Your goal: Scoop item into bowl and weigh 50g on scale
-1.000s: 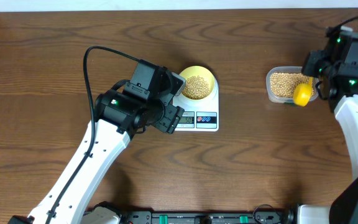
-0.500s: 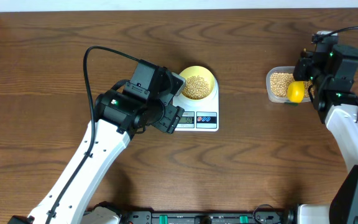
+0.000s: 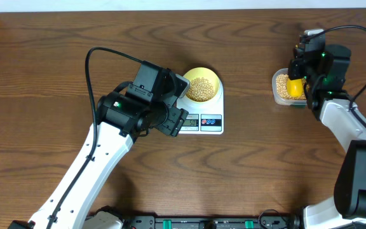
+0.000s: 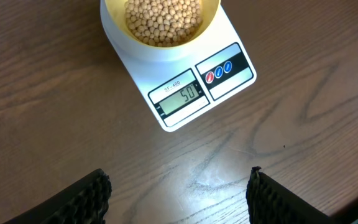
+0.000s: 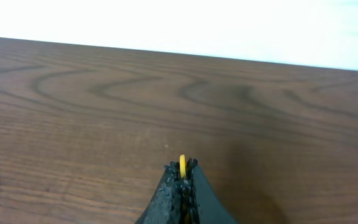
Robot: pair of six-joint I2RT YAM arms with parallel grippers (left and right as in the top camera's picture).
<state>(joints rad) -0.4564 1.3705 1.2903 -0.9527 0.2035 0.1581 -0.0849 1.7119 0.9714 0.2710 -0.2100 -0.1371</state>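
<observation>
The pale-yellow bowl (image 3: 201, 86) full of beige beans (image 3: 201, 88) sits on the white scale (image 3: 203, 121). In the left wrist view the bowl (image 4: 160, 34) is at the top and the scale's display (image 4: 180, 98) reads 50. My left gripper (image 4: 179, 196) is open and empty, over bare table in front of the scale. My right gripper (image 5: 182, 167) is shut on the yellow scoop's handle (image 5: 182, 165). The scoop's head (image 3: 293, 86) hangs over the clear tub (image 3: 282, 87) of beans at the right.
The left arm (image 3: 132, 111) lies over the scale's left side in the overhead view. The table's far edge and a white wall (image 5: 179, 25) show in the right wrist view. A black cable (image 3: 107, 54) loops behind the left arm.
My right gripper has moved left and back with the scoop, and the scoop's head has gone from the tub's right front rim to over the tub. The left arm has not moved.
</observation>
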